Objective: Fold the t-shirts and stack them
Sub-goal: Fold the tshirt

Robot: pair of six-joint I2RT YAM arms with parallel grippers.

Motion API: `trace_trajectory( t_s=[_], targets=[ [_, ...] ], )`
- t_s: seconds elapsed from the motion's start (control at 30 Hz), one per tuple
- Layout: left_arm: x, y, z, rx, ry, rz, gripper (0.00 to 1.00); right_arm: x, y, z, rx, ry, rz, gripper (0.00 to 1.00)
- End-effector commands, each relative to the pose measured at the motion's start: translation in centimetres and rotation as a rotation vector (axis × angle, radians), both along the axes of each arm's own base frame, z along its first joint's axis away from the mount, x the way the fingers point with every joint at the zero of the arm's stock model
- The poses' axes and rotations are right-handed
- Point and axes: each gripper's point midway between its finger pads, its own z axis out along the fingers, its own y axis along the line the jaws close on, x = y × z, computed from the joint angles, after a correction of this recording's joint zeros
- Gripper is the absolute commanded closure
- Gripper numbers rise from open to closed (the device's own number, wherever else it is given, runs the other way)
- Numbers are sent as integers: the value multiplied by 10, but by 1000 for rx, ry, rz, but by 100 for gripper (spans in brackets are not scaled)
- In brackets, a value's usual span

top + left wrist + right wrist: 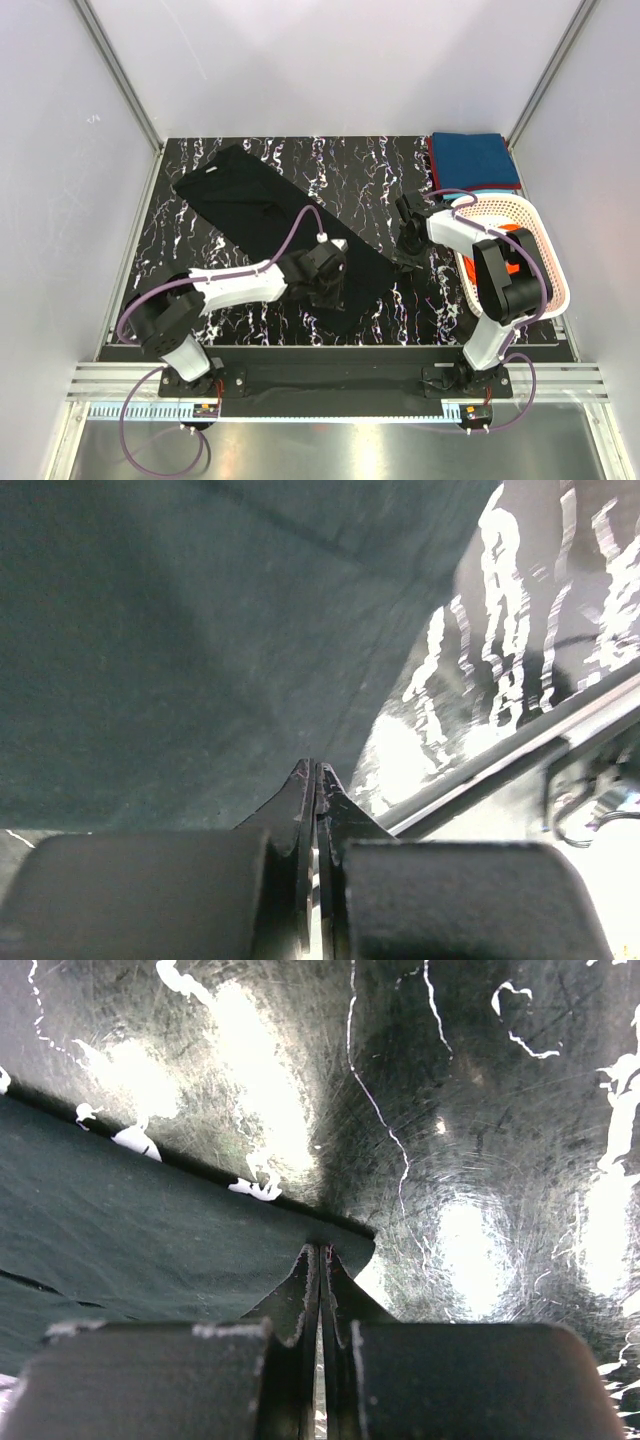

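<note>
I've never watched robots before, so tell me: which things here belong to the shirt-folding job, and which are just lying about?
Part of the job: black t-shirt, pinched by left gripper and right gripper; teal-blue t-shirt atop dark red t-shirt; orange t-shirt.
Just lying about: white basket; marbled table.

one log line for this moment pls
left gripper: shut on black t-shirt near edge | right gripper: shut on its corner | shirt: flat, diagonal | teal-blue t-shirt: folded, far right

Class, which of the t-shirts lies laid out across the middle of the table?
The black t-shirt, stretched diagonally across the marbled table; the teal-blue t-shirt sits folded at the far right corner.
</note>
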Motion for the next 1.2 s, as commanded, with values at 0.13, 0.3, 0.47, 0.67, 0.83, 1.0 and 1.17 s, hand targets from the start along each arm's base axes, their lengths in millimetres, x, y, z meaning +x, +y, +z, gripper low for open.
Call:
trace_trajectory(
  t_s=[0.13, 0.3, 0.47, 0.67, 0.83, 1.0, 1.17],
  targets=[
    [-37, 8, -40, 71, 59, 13, 100, -7, -13, -6, -61, 6, -78, 100],
    [-45, 11, -50, 114, 55, 8, 100, -10, -18, -7, -81, 2, -77, 100],
    [-51, 23, -58, 154, 70, 26, 100, -14, -20, -6, -82, -3, -86, 100],
    [-57, 43, -63, 197, 80, 88, 100, -15, -10, 21, -13, -47, -54, 100],
    [-60, 71, -57, 277, 69, 140, 100, -8, -2, 65, 53, -145, -49, 96],
    [-48, 94, -25, 285, 11, 228, 100, 6, 13, 96, 122, -231, 74, 74],
    [19, 110, 33, 164, -35, 347, 89, 10, 21, 82, 130, -188, 185, 59]
  ],
)
